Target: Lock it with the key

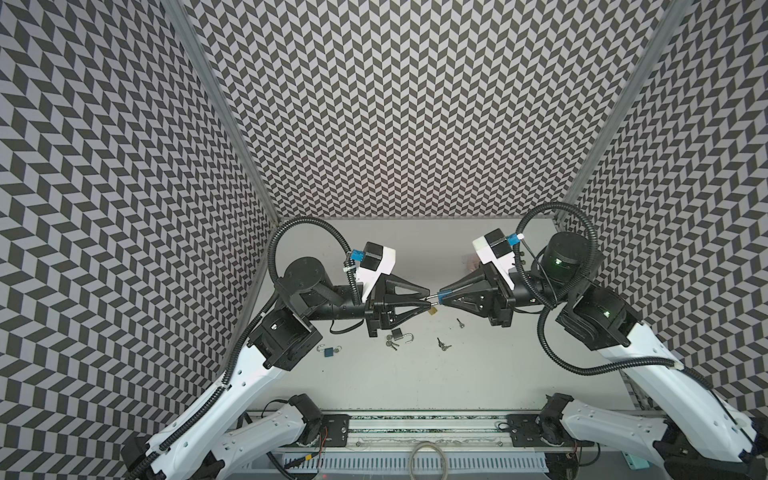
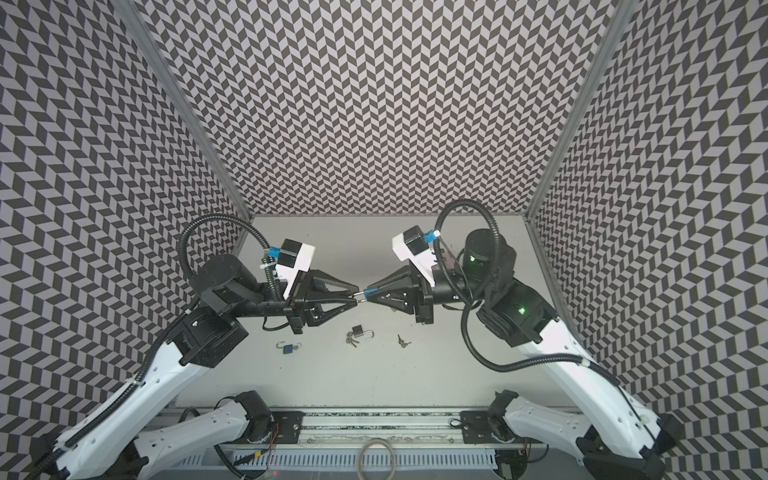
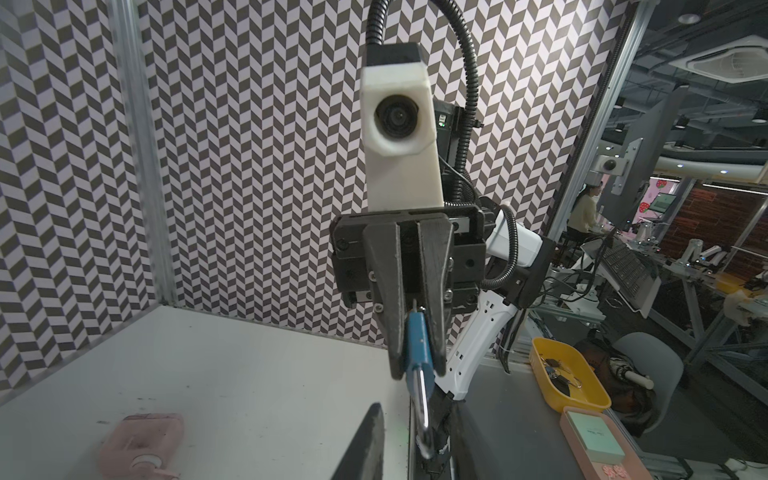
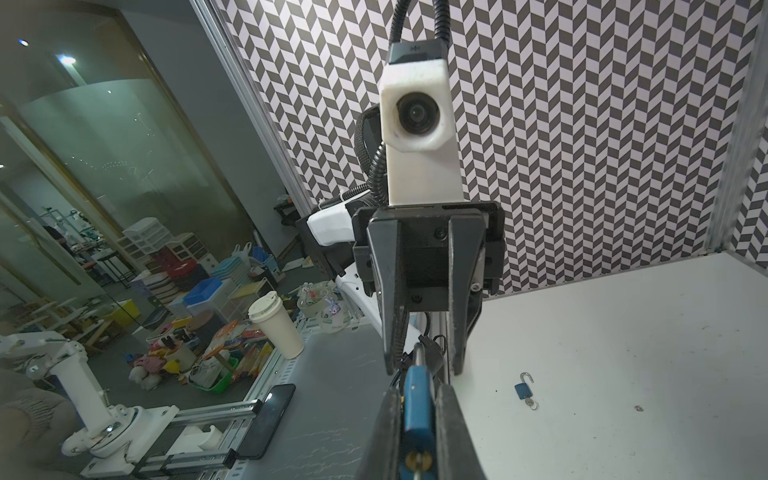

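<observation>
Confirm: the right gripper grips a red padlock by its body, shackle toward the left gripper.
Not red: the padlock in the right gripper is blue, seen in the left wrist view. Body grip and shackle toward the left gripper are correct.

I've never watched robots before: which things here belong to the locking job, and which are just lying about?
In the job: held blue padlock, clamped by the right gripper; left gripper, open around its shackle.

Lying about: spare blue padlock, dark padlock, loose keys (one may be needed), pink object.

Robotics lab: chevron-walled booth (image 1: 415,104)
</observation>
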You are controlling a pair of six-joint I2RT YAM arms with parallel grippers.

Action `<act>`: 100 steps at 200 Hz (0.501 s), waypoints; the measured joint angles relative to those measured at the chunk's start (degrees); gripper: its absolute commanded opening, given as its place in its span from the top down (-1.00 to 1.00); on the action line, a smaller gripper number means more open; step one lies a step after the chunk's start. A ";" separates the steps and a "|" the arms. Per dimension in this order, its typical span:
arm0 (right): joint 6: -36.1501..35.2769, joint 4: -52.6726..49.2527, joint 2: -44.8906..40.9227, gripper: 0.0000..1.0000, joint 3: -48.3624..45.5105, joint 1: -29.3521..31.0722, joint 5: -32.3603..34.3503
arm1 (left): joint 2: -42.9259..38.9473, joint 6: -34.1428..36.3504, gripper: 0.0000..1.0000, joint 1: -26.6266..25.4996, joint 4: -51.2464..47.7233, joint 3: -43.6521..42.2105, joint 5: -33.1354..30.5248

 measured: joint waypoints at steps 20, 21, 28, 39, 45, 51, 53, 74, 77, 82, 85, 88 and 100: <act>0.00 0.00 0.00 1.00 0.00 0.00 0.17 | 0.00 0.02 0.68 -0.09 0.00 0.22 0.02; 0.00 0.00 0.00 1.00 0.00 0.00 0.17 | 0.00 -0.09 0.69 -0.09 -0.02 0.24 0.00; 0.00 0.00 0.00 1.00 0.00 0.00 0.20 | 0.00 0.00 0.80 -0.09 0.00 0.33 0.00; 0.00 0.02 0.00 1.00 0.00 0.00 0.17 | 0.00 0.11 0.93 -0.09 0.09 0.39 -0.02; 0.00 0.02 -0.02 1.00 0.00 0.02 0.20 | 0.00 0.28 0.98 -0.07 0.07 0.46 -0.07; 0.00 0.07 -0.09 1.00 0.00 0.00 0.20 | 0.00 0.22 0.99 -0.07 0.04 0.46 -0.15; 0.00 0.07 -0.11 1.00 0.00 0.00 0.20 | 0.00 0.22 0.99 -0.07 0.04 0.46 -0.17; 0.00 0.07 -0.31 1.00 0.00 0.02 0.42 | 0.00 0.42 0.60 -0.11 0.09 0.46 -0.15; 0.00 0.07 -0.31 1.00 0.00 0.02 0.52 | 0.00 0.33 0.57 -0.11 0.13 0.46 -0.13; 0.00 0.09 -0.33 1.00 0.00 0.02 0.57 | 0.00 0.57 0.54 -0.11 0.13 0.46 -0.11; 0.00 0.11 -0.35 1.00 0.00 0.04 0.63 | 0.00 0.09 0.52 -0.11 0.04 0.46 -0.09; 0.00 0.17 -0.37 1.00 0.00 0.04 0.70 | 0.00 0.44 0.51 -0.11 0.11 0.46 -0.04; 0.02 0.39 -0.46 1.00 0.00 0.04 0.87 | 0.00 0.28 0.51 -0.13 0.09 0.46 0.09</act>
